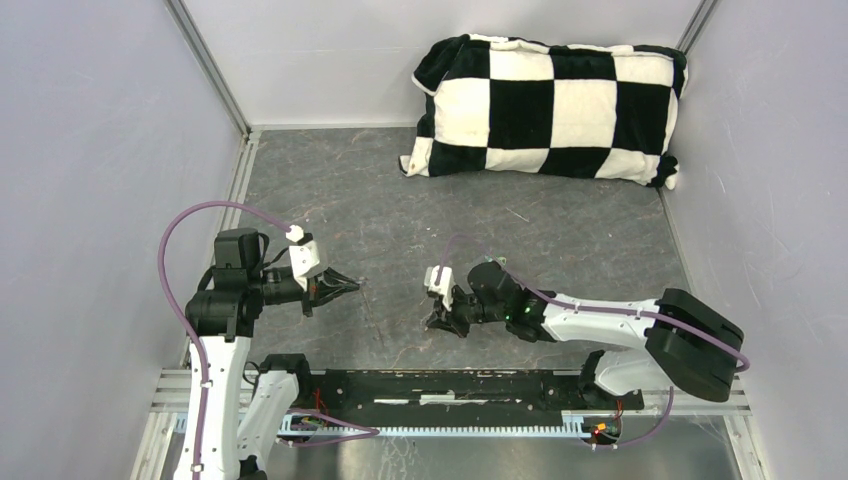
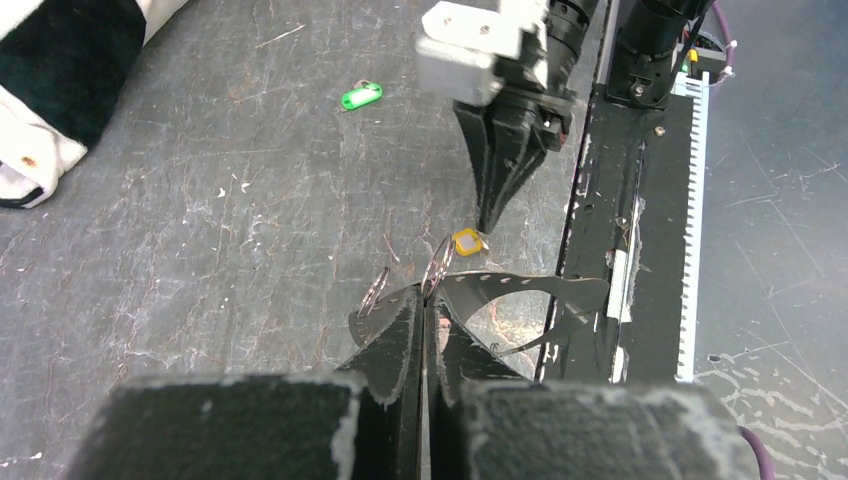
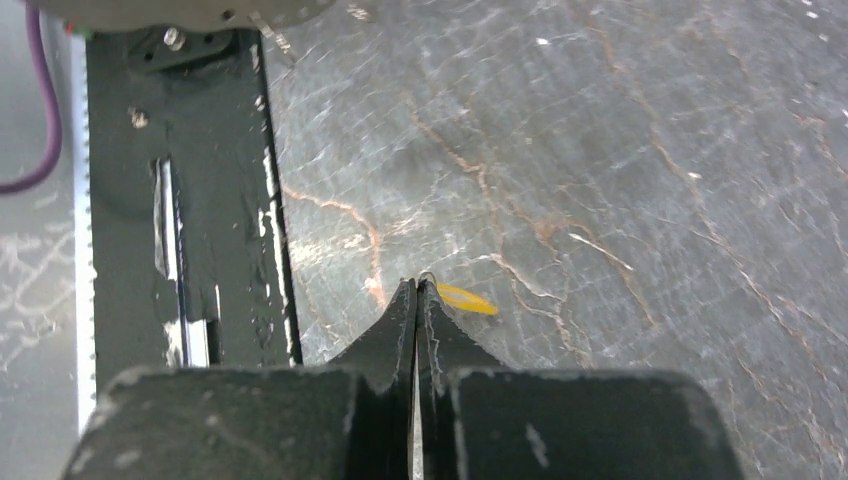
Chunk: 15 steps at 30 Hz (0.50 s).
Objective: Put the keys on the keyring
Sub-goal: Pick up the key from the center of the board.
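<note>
On my left, the left gripper (image 1: 345, 285) is raised off the desk (image 1: 380, 200) and clenched on the keyring (image 2: 437, 265). From its wrist camera I see the thin wire as an open, curved loop, poking out on either side of the closed fingertips. Beyond it hangs the yellow-headed key (image 2: 467, 241), pinched at the very tip of the right gripper (image 2: 490, 215), which points down toward the ring with its jaws pressed together; I can't tell which part of the key they bite. Key and wire are still clearly apart. I judge this is the threading step for the first key. Its hole must meet the ring's open end, so my next move calls for a careful approach and tilt of the right wrist while the left holds the ring steady. The green-headed key (image 2: 361, 96) lies flat on the desk, well apart, not yet picked up. A checkered pillow (image 1: 550, 105) sits at the far right.
</note>
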Available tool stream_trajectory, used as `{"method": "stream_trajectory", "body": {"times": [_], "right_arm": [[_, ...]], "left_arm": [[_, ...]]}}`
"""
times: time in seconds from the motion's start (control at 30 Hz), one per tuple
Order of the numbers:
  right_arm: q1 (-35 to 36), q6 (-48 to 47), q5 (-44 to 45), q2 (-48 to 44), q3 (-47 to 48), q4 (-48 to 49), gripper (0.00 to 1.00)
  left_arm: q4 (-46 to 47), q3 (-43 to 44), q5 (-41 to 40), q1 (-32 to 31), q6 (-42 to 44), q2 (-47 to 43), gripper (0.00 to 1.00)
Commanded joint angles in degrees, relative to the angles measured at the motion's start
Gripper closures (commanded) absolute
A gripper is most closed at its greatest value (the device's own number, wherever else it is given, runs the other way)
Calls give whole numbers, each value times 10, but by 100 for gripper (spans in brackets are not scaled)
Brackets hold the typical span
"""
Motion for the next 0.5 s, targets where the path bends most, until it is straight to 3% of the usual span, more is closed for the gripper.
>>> {"method": "stream_trajectory", "body": {"times": [0.0,0.2,0.3,0.47], "right_arm": [[-46,115,-39,-10,-19,93,100],[-131,248,-75,7,-42,166,100],[-133,199,-17,16,12,57,100],[-112,150,88,-35,45,-14,100]], "left_arm": [[17,-2,-6,-1,-19,-3,98],[17,-5,-15,-1,-21,-8,98],[17,-6,-17,-1,-20,-10,98],[17,-7,-24,-1,-22,-12,98]]}}
